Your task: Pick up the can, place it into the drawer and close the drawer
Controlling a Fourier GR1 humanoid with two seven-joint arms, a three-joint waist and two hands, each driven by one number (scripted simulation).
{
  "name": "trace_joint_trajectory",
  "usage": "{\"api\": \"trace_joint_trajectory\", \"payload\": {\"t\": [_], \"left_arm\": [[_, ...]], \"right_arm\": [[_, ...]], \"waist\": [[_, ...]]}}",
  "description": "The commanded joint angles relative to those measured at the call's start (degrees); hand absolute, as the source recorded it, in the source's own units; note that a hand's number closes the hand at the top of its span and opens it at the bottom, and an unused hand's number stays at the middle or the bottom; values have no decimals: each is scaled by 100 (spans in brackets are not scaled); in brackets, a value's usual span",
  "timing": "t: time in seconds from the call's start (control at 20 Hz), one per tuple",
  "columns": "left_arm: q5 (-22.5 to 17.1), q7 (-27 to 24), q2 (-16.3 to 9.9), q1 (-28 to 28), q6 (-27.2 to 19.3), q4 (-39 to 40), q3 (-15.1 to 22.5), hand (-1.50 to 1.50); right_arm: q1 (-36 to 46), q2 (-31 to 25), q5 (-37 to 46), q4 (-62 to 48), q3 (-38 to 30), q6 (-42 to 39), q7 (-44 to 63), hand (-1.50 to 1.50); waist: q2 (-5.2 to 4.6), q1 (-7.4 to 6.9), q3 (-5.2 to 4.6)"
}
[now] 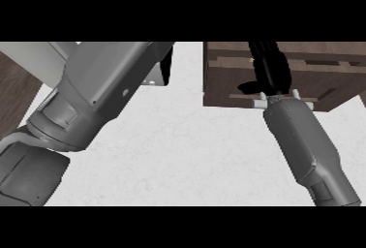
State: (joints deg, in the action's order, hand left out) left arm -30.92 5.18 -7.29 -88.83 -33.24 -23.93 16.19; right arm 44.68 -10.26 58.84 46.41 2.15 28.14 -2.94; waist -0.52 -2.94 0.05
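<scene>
The wooden drawer (314, 77) sits at the upper right of the white counter, seen from above with its dark brown front and inner ledges showing. My right hand (270, 65) lies over the drawer's left part, fingers stretched straight toward the far side and thumb (249, 87) down at the front edge, open. My left forearm (100, 92) fills the left of the view; the left hand (166, 63) is out of sight. No can shows anywhere in the view.
The white counter top (186, 155) spreads between the two arms. A pale grey block (32, 60) stands at the upper left, with dark wooden floor (14, 94) beyond the counter's left edge.
</scene>
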Motion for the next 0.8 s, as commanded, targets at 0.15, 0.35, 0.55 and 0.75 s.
{"api": "trace_joint_trajectory", "payload": {"t": [0.15, 0.35, 0.55, 0.75], "left_arm": [[95, 337, -489, 395, 225, -521, 40, -150], [149, 451, -615, 675, 288, -998, 127, -150], [176, 595, -791, 861, 387, -1243, 164, -150], [188, 654, -755, 1106, 279, -1618, 203, -150]], "right_arm": [[1102, 104, 293, -1388, -301, 782, 81, -150], [1460, 47, 303, -1948, -466, 1121, -38, -150], [1935, -99, 285, -2312, -626, 1211, -55, -150], [2252, -234, 164, -2575, -758, 1032, -256, -150]], "waist": [[-4, -112, -3], [-1, -233, -3], [-48, -345, 0], [-71, -417, 3]]}}
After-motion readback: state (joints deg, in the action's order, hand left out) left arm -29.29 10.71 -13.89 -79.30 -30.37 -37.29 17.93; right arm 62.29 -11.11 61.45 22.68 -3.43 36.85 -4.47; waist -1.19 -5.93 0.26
